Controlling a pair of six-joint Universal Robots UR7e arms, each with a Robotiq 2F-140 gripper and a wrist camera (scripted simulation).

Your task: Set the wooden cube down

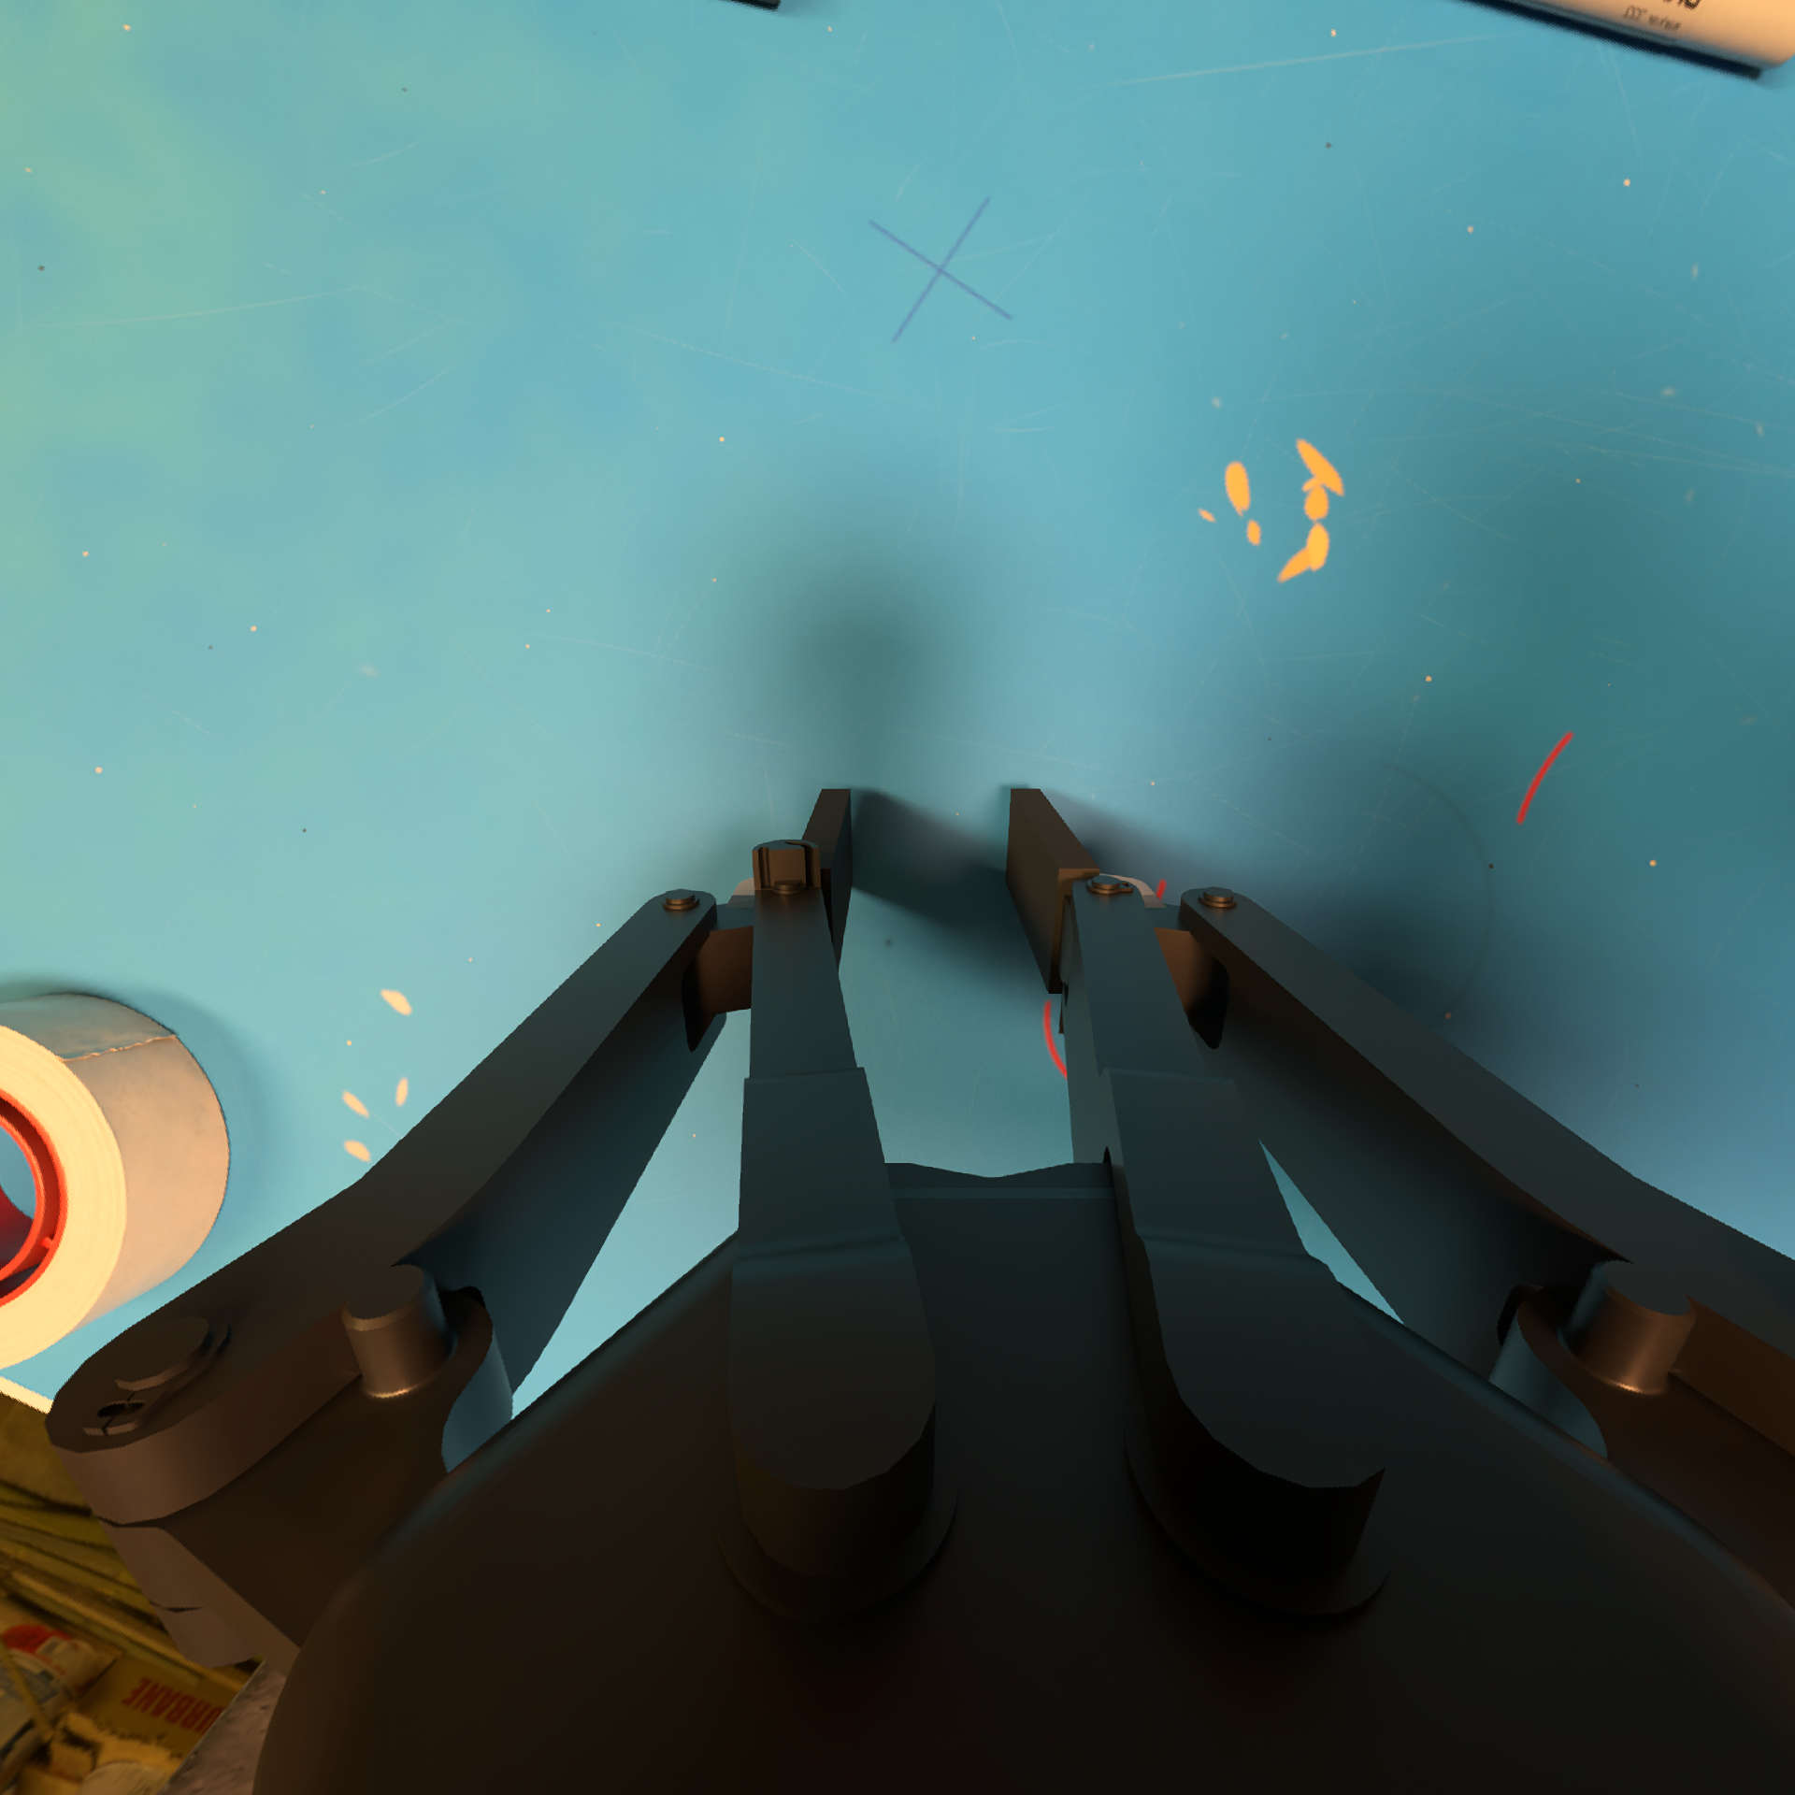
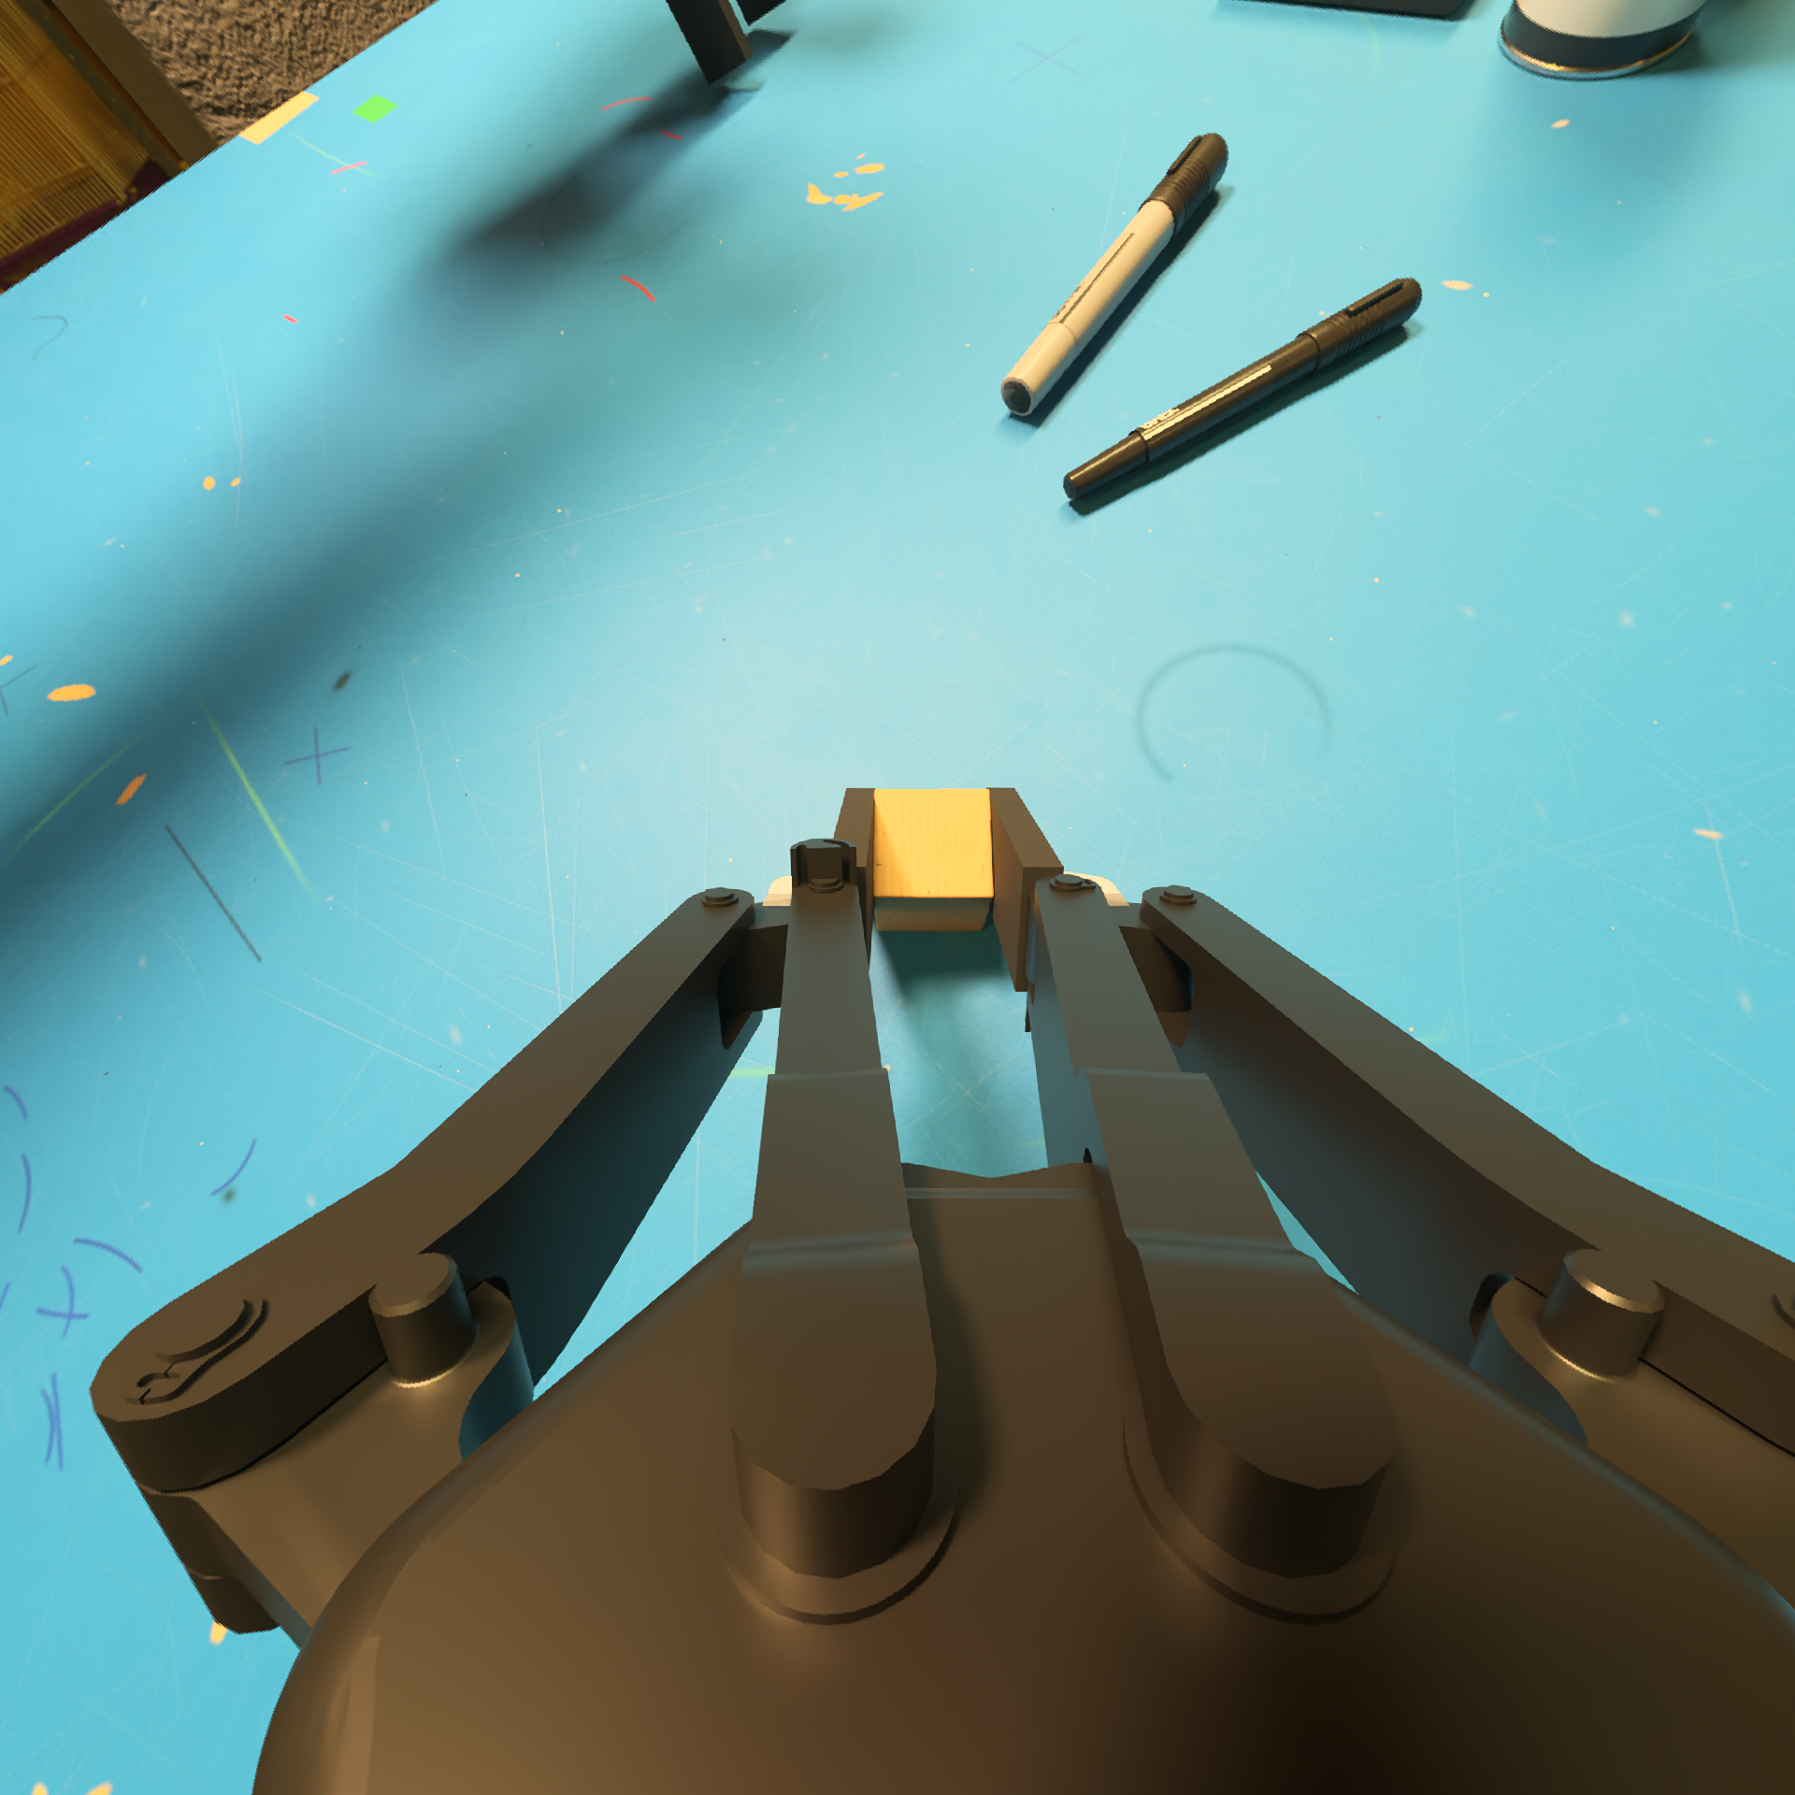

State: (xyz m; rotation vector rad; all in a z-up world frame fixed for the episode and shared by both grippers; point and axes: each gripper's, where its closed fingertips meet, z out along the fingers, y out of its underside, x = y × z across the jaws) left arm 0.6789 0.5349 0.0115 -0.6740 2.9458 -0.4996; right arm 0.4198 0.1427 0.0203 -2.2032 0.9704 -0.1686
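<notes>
In the right wrist view a light wooden cube (image 2: 932, 847) sits clamped between the two dark fingers of my right gripper (image 2: 931, 806), held above the blue table (image 2: 680, 602). The jaws press on its left and right faces. In the left wrist view my left gripper (image 1: 930, 806) is open and empty, its fingertips a small gap apart, hovering close over the blue table (image 1: 583, 486) with its shadow beneath. The other gripper's fingertip (image 2: 714, 34) shows at the top edge of the right wrist view.
A white marker (image 2: 1117, 272) and a black marker (image 2: 1248, 384) lie ahead right of the cube. A white cup base (image 2: 1593, 34) stands at the far right. A tape roll (image 1: 87, 1166) lies left of the left gripper. The table edge (image 2: 146, 185) runs at far left.
</notes>
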